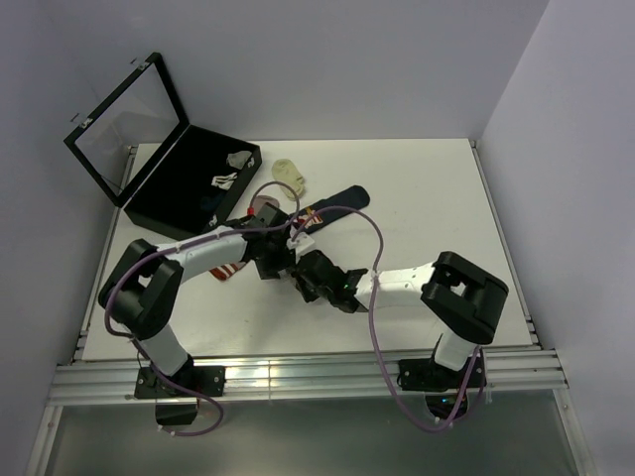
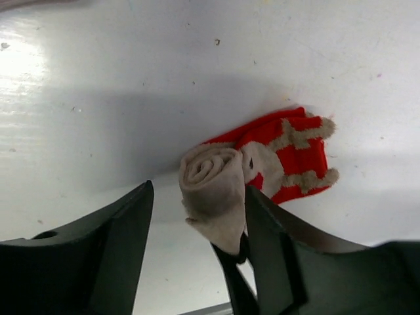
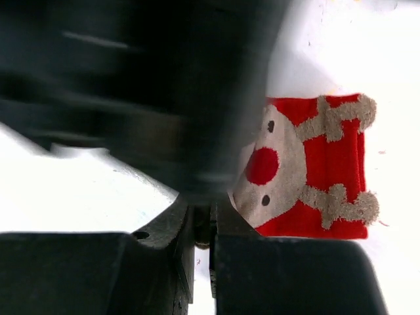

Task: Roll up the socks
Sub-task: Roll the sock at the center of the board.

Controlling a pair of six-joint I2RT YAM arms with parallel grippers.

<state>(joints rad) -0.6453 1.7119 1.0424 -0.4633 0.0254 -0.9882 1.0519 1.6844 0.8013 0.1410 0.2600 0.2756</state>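
Note:
The beige sock (image 2: 213,187) lies rolled up from its toe end, its red cuff with a reindeer face (image 3: 289,164) still flat on the table. My left gripper (image 2: 197,197) (image 1: 276,260) stands open around the roll, the right finger (image 2: 275,249) touching it and the left one apart. My right gripper (image 3: 205,216) (image 1: 306,278) is shut, pinching the roll's near end. The navy sock (image 1: 342,201) and the dusty-pink sock (image 1: 266,209) lie flat behind the arms, the pink one partly under the left arm.
An open black case (image 1: 189,183) with small white-grey items stands at the back left. A small pale-yellow sock (image 1: 290,174) lies next to it. The two grippers are nearly touching at the table's middle (image 1: 437,198).

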